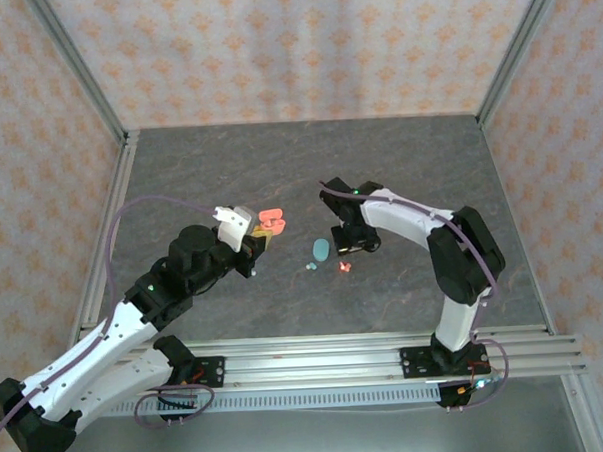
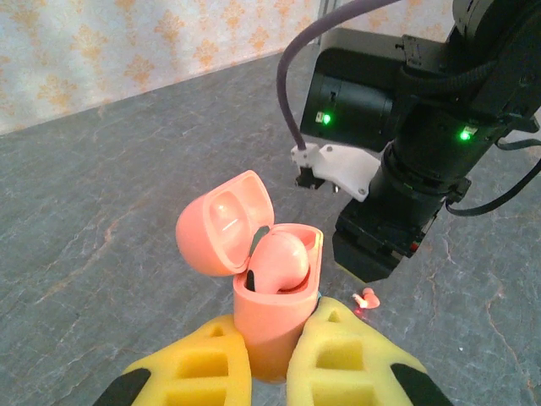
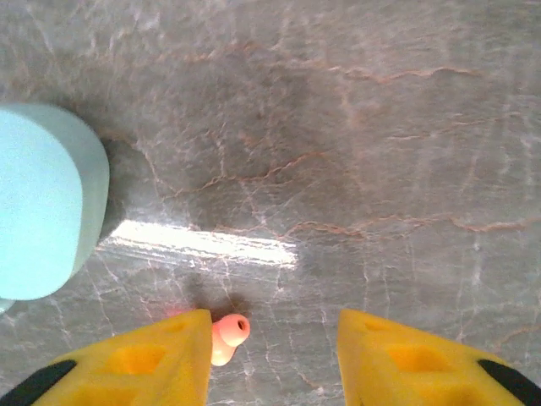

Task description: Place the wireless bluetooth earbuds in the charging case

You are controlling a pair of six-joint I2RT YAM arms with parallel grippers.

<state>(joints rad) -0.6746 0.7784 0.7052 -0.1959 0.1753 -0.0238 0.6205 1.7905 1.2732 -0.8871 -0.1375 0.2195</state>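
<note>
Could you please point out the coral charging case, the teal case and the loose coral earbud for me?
coral charging case (image 2: 270, 326), left wrist view, front of its body.
teal case (image 3: 46, 211), right wrist view, middle of its top.
loose coral earbud (image 3: 226, 337), right wrist view, its middle.

The table (image 1: 279, 167) is seen as a grey, stone-like slab veined with rust lines, smooth and faintly shiny where light is reflected. The coral case (image 2: 264, 315) is made of smooth plastic with a soft satin gloss. The teal case (image 3: 42, 211) is rendered in matt plastic. The coral earbud (image 3: 226, 332) is seen to be smooth and slightly glossy. The fingers (image 2: 199, 368) of the left claw (image 2: 277, 328) are shown as matt and finely grainy. The rails (image 1: 317, 347) are made of brushed metal.
</note>
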